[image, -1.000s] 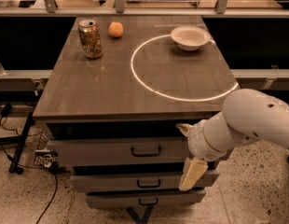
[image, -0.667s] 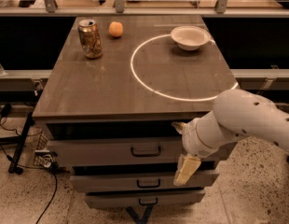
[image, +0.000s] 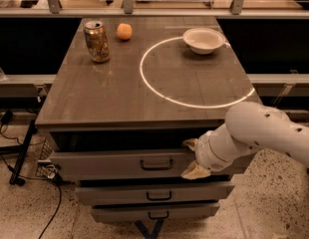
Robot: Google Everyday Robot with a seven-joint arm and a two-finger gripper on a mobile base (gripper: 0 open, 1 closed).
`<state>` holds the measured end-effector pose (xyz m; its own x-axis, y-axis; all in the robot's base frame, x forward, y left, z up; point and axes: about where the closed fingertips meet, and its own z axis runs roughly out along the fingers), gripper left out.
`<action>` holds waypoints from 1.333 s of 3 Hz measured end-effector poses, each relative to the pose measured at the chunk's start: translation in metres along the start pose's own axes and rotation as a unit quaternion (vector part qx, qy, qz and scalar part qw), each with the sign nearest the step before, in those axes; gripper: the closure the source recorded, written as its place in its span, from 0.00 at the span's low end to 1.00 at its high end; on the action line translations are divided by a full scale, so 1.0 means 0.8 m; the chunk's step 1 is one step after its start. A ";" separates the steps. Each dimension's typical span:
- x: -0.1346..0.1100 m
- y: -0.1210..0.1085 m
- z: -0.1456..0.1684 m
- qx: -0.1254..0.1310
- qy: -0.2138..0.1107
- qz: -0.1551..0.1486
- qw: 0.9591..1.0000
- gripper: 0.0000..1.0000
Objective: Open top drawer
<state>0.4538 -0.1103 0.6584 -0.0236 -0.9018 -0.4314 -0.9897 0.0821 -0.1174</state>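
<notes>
The top drawer is the widest grey front, just under the table top, with a dark centre pull handle. A dark gap shows above its front edge. My gripper is at the drawer front, to the right of the handle, on a white arm coming in from the right. Its two beige fingertips stand apart: one at the front's upper edge, the other at its lower edge. The mid-sized drawer and the smallest drawer lie below, both shut.
On the table top stand a drinks can, an orange and a white bowl; a bright ring of light lies on the right half. Cables and a stand leg lie on the floor at left. Rails run behind the table.
My arm has moved left and down. The fingertips have drawn together at the top drawer's front, closer to its handle.
</notes>
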 end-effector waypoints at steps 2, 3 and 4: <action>-0.006 -0.002 -0.014 0.000 0.000 0.000 1.000 1.00; -0.003 0.004 -0.017 -0.001 0.004 0.000 1.000 0.98; 0.025 0.054 -0.049 -0.013 0.037 0.001 0.999 0.67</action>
<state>0.4054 -0.1414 0.6794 -0.0348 -0.9304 -0.3648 -0.9930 0.0733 -0.0923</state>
